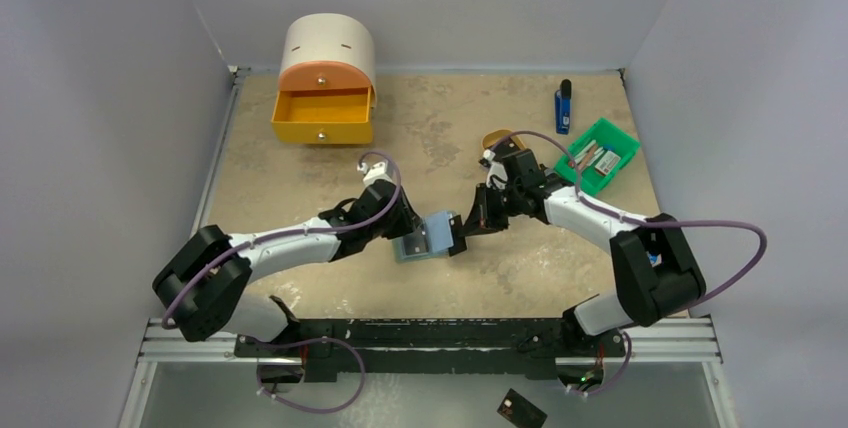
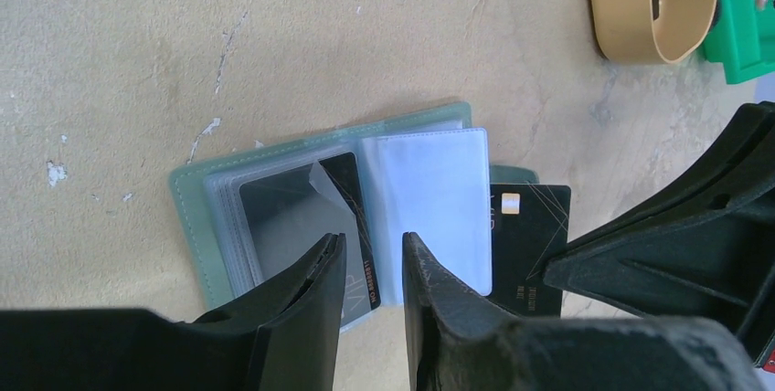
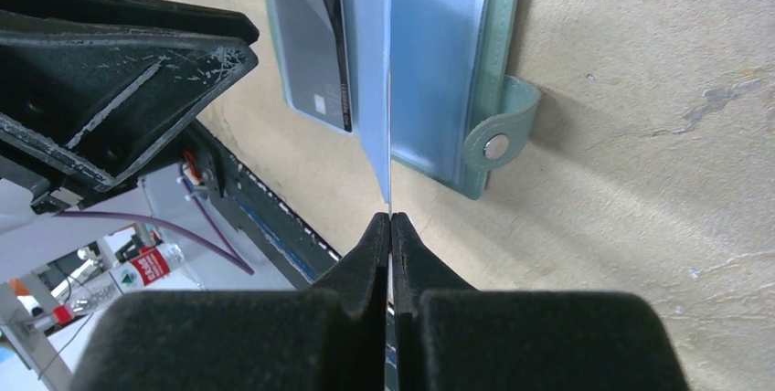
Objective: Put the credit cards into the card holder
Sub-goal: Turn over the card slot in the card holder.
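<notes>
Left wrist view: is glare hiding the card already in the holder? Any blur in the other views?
Left wrist: sheen on the plastic sleeve greys the card beneath; near fingers soft. Right wrist: fingers blurred, card holder sharp. Top: even light, soft shadows.

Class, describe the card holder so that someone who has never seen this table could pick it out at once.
On the beige table, find where the left gripper and right gripper meet near the front middle. Between them lies the card holder, lying open. Unlike the bright green bin, it is a thin grey-green booklet with clear pockets and a snap tab.
</notes>
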Tool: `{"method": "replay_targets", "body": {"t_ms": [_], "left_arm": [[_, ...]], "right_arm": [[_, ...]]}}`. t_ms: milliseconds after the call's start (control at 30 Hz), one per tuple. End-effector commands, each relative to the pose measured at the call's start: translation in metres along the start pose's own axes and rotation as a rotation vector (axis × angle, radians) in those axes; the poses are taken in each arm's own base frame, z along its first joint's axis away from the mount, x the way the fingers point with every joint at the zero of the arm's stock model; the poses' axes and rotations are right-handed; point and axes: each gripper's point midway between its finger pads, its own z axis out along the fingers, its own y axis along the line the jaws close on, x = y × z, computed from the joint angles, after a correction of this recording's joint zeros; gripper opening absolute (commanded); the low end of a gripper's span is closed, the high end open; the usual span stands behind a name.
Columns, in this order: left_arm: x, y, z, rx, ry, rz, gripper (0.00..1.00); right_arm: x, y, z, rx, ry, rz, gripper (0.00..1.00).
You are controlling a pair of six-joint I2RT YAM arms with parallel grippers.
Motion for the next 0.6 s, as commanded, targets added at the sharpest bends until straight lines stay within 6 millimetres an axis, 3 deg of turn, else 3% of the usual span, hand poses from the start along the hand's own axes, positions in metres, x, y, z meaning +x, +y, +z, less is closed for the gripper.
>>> {"method": "replay_targets", "body": {"t_ms": [0, 233, 567], "left_arm": [[-0.018, -0.01, -0.009, 0.029, -0.059, -0.005, 0.29], [-0.023, -0.032, -0.018, 0.136, -0.07, -0.035, 0.39], [-0.012, -0.032, -0.011, 0.157, -0.027, -0.032, 0.45]], "right_arm": [[-0.007, 0.029, -0.013, -0.097, -0.022, -0.041, 0.0], [-0.006, 0.033, -0.005, -0.133, 0.002, -0.036, 0.0], [-0.006, 0.044, 0.006, -0.166, 0.024, -0.045, 0.0]]}}
